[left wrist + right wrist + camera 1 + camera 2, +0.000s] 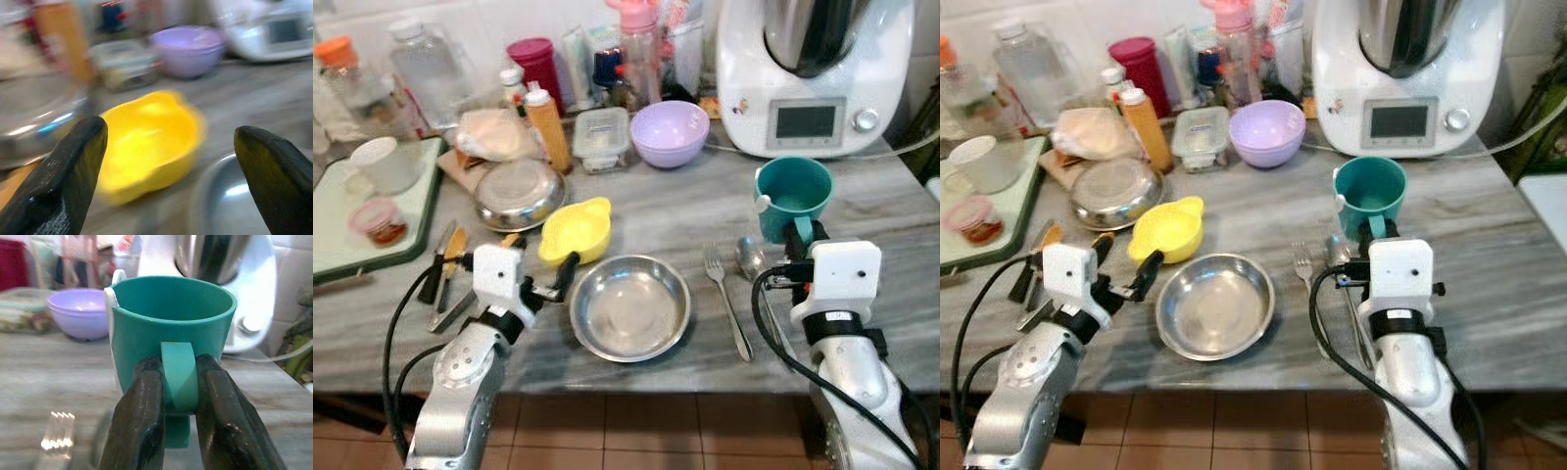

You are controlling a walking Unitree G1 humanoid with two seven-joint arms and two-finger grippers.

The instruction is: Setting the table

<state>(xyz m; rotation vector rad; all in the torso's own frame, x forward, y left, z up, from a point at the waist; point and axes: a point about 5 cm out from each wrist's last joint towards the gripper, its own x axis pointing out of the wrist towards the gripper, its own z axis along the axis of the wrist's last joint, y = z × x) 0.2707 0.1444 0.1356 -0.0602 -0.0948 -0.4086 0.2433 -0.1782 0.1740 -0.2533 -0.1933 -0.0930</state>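
Your right gripper (pixel 178 382) clamps the teal cup (pixel 793 194) by its handle, your left gripper (pixel 171 147) gapes wide at the yellow bowl (pixel 576 230)

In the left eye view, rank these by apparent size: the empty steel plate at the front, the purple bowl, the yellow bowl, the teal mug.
1. Steel plate, clearly largest, though also nearest the camera.
2. Purple bowl.
3. Teal mug and yellow bowl look about alike; I would not rank them. The right pincer clamps the mug's handle.
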